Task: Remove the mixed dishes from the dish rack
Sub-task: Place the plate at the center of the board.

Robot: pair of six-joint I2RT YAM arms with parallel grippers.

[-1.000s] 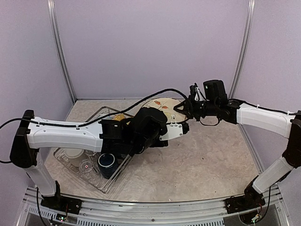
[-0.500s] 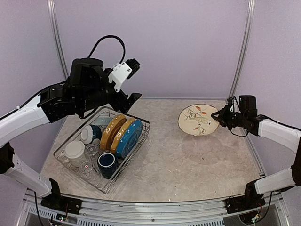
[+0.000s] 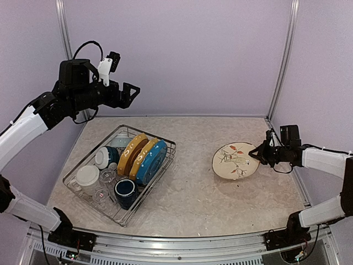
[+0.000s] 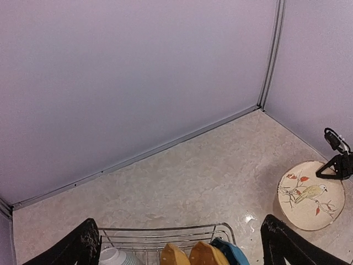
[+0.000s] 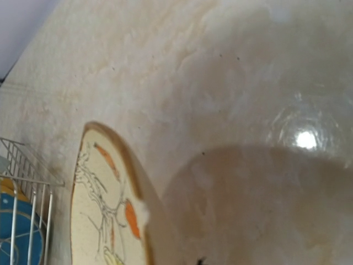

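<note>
Placing cream plate (image 3: 234,161) on table (image 3: 193,193), seemingly, at right side, well apart from dish rack (image 3: 92,152); right gripper (image 3: 258,154) pinching its rim. Left gripper (image 3: 129,94) hovering high beyond rack, fingers wide, empty. Next move is probably calling for plate release, then left descending toward yellow plate (image 3: 132,153).

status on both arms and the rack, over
Left end effector open, high over silver wire dish rack. Right end effector shut on cream bird-painted plate. Nothing blocking.

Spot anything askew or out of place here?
Only the cream plate: it is tilted, outside the dish rack, its rim pinched by the right end effector. Nothing looks spilled or broken.
</note>
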